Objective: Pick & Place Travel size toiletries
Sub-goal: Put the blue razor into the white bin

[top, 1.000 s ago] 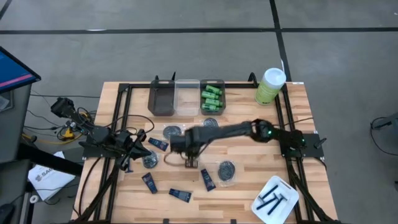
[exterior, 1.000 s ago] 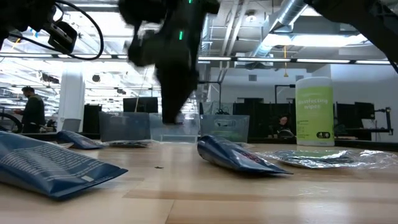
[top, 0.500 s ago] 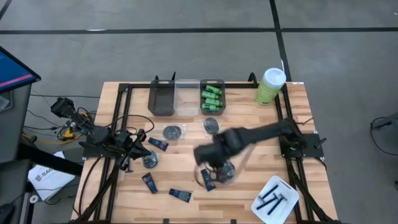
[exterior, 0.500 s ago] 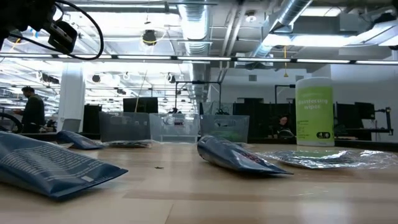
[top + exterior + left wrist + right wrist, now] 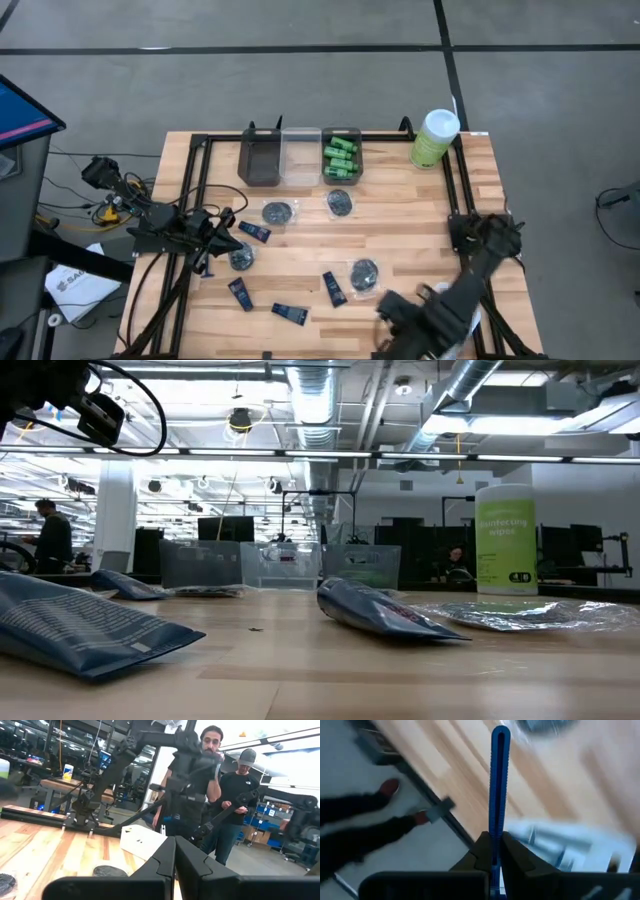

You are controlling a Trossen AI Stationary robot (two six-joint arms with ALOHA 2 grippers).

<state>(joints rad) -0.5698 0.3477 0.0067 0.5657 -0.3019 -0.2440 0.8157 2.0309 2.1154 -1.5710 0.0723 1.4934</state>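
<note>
The right claw (image 5: 494, 851) is clamped on a thin blue razor (image 5: 499, 780), just above the white tray (image 5: 570, 842) at the worktop's (image 5: 400, 225) near corner. The left claw (image 5: 175, 862), fingers together, rests well away from that tray.

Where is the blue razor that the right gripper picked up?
The blue razor is clamped in the right gripper, above the table's front right corner beside the white tray.

- Grey concrete floor (image 5: 300, 25) is stretching around the wooden table (image 5: 400, 215), crossed by dark lines.
- Silver ducts (image 5: 470, 380) are running overhead.
- Two people (image 5: 235, 800) are standing by distant workbenches.
</note>
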